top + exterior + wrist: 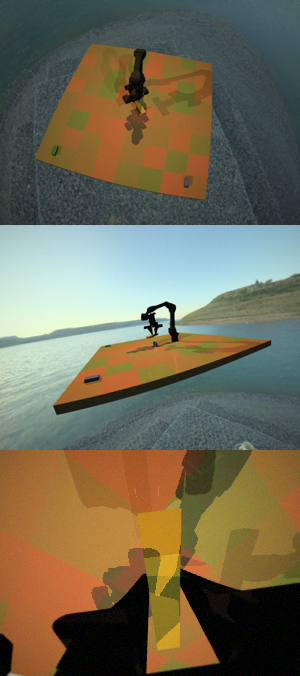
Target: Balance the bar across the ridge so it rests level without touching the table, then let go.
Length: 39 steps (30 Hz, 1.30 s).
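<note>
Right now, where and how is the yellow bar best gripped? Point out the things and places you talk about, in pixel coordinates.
Around its middle, I'd say, from above, with one finger on each long side. The yellow bar (pixel 140 108) (pixel 152 336) (pixel 167 567) is long and narrow, and the gripper (pixel 153 334) (pixel 164 581) already holds it that way, leaving both ends sticking out.
</note>
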Each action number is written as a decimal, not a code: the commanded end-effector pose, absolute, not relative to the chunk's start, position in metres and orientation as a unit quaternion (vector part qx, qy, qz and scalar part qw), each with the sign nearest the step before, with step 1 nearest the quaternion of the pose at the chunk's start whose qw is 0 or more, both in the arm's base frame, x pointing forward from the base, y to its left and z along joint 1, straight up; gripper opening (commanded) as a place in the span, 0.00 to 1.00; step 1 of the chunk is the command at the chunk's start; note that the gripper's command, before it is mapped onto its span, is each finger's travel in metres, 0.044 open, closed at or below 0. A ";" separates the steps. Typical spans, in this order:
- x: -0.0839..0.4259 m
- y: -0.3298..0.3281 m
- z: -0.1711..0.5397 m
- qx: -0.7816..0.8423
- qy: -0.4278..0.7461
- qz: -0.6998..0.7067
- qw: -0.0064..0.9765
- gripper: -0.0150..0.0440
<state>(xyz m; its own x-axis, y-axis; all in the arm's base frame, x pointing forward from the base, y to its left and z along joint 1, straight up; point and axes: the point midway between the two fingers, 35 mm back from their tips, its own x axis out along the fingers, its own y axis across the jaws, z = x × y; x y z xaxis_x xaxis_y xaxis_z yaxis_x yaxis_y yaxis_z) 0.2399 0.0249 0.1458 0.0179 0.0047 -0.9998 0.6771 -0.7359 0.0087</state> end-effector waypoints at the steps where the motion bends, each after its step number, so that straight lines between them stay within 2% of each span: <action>1: 0.231 0.032 0.146 0.673 0.234 -0.660 0.237 0.25; 39: 0.228 0.036 0.102 0.674 0.233 -0.661 0.236 0.25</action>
<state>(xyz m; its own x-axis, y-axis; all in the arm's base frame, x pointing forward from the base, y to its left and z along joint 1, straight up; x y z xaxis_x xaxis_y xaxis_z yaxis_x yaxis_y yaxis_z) 0.2280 0.0357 0.1024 0.0180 0.0021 -0.9998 0.6287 -0.7776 0.0096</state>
